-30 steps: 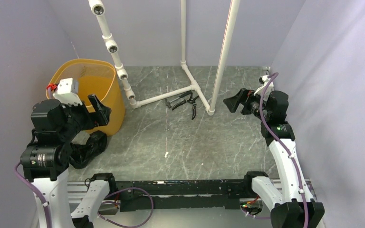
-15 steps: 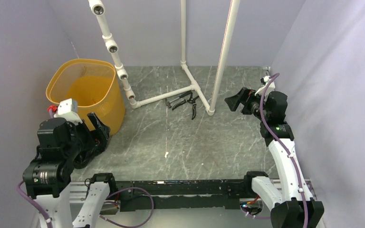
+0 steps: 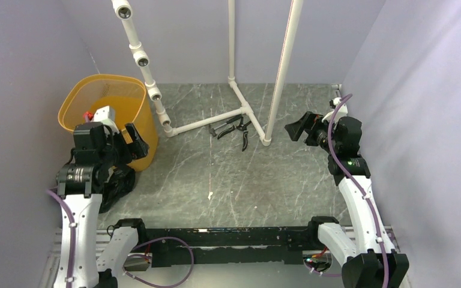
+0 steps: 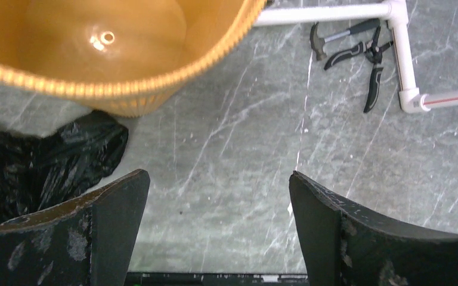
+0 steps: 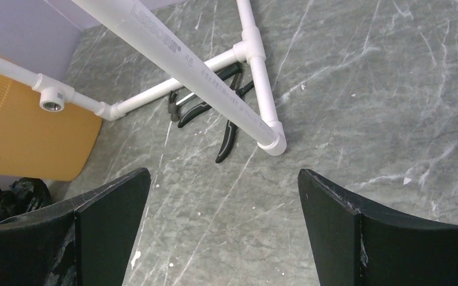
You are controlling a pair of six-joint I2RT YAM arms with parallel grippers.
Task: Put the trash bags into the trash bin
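Hanging spread, empty: left end effector (image 4: 216, 176), right end effector (image 5: 223, 173).
I'm reading "LESSO" on the pipe (image 5: 173, 53); trash bag (image 4: 42, 161) is lying beside trash bin (image 4: 125, 89), under the left finger.

White arms (image 3: 360, 204), purple cables (image 3: 335, 161), black fingers (image 4: 65, 238), possibly scuffed.

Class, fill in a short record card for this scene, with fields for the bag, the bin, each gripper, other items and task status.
Trash bag: black, crumpled, lying on the table beside the bin, not in it
Trash bin: orange, upright, nothing inside
Left gripper: open, empty, above the table near bag and bin
Right gripper: open, empty, over the right side
Other items: hammer and pliers by the white pipe frame
Task status: bag not yet in bin
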